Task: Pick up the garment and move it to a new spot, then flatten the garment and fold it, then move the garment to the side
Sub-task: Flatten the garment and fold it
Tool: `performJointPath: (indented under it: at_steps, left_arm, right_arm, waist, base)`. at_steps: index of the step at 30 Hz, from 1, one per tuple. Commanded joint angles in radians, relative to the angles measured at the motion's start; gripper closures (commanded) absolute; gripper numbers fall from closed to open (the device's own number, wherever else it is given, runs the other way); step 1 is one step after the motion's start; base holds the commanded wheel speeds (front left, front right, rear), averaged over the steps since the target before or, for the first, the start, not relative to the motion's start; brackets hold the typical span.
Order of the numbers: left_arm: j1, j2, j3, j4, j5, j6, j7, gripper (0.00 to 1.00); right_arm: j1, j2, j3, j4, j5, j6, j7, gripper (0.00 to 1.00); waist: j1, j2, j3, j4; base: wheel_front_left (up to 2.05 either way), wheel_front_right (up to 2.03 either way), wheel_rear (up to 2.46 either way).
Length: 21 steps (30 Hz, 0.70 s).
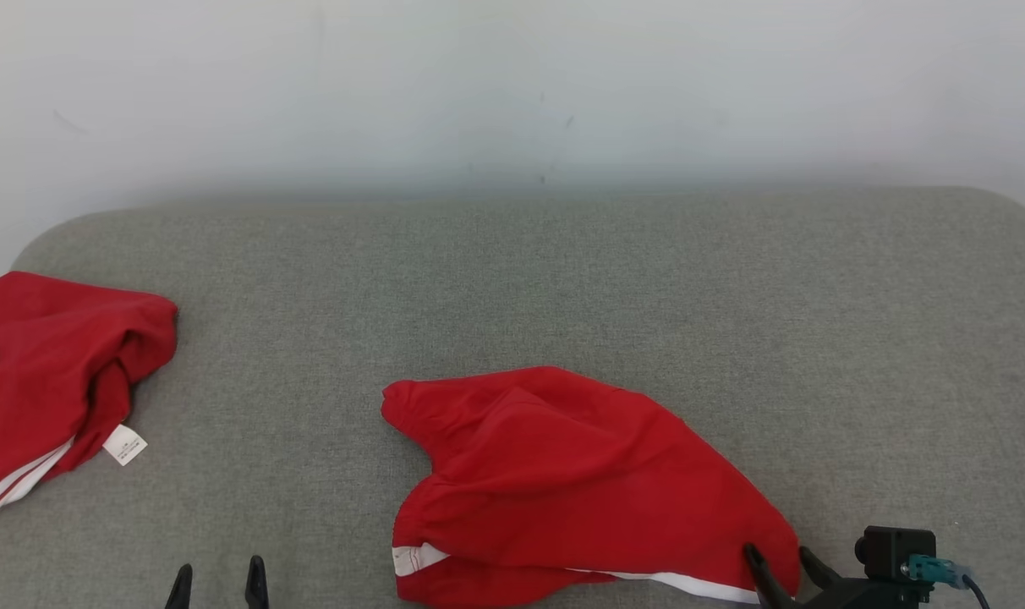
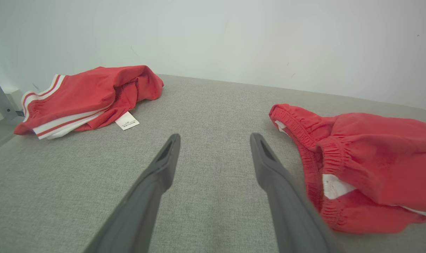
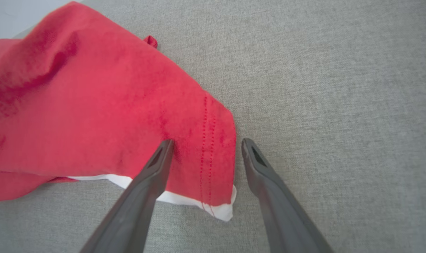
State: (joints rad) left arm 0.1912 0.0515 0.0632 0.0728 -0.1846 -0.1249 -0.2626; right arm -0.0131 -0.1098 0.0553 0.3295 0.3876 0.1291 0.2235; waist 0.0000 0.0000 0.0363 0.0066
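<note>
fabric surface (image 1: 563,279) holds garment (image 1: 563,474) before pale wall (image 1: 512,85).

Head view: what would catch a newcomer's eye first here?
Bright red stands out against the grey padded surface. Crumpled red shorts lie near the middle front, and a second red garment with a white label sits at the left edge. The right gripper, open, has the shorts' right corner between its fingers. The left gripper, open, is over bare surface at lower left.
</note>
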Motion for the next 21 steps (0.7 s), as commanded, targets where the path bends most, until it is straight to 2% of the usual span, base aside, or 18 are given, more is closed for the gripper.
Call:
performJointPath:
  at_steps: [1,15,16,17,18,19,21]
  left_arm:
    - [-0.013,-0.002,-0.001,0.000,0.000,-0.006,-0.003,0.00]
    - [-0.030,-0.002,0.000,0.002,0.002,-0.005,-0.003,0.00]
    - [-0.031,-0.002,0.000,0.001,0.001,-0.006,-0.003,0.00]
    - [-0.032,-0.002,0.001,0.001,0.000,-0.006,-0.003,0.00]
    - [-0.031,-0.002,0.001,0.001,-0.002,-0.006,-0.003,0.00]
    - [-0.031,-0.002,0.001,0.000,-0.002,-0.006,-0.003,0.00]
    - [-0.032,-0.002,0.000,0.000,-0.004,-0.005,-0.003,0.00]
  right_arm:
    - [-0.011,-0.001,0.004,0.005,0.010,0.003,0.001,0.00]
    - [-0.054,-0.014,0.043,0.019,0.019,0.003,-0.039,0.00]
    - [-0.055,-0.015,0.044,0.021,0.017,0.003,-0.043,0.12]
    - [-0.058,-0.016,0.043,0.021,0.015,0.003,-0.050,0.32]
    - [-0.065,-0.017,0.037,0.018,0.007,0.003,-0.064,0.64]
    - [-0.069,-0.016,0.035,0.016,0.004,0.003,-0.069,0.66]
    - [-0.078,-0.015,0.027,0.010,0.001,0.003,-0.081,1.00]
  waist:
    - [0.0000,0.0000,0.005,0.002]
    - [0.0000,0.0000,0.031,0.018]
    - [0.0000,0.0000,0.032,0.019]
    - [0.0000,0.0000,0.033,0.019]
    - [0.0000,0.0000,0.034,0.020]
    - [0.0000,0.0000,0.035,0.020]
    - [0.0000,0.0000,0.037,0.021]
  base:
    - [0.00,0.00,0.00]
    - [0.00,0.00,0.00]
    - [0.00,0.00,0.00]
    - [0.00,0.00,0.00]
    - [0.00,0.00,0.00]
    - [0.00,0.00,0.00]
    - [0.00,0.00,0.00]
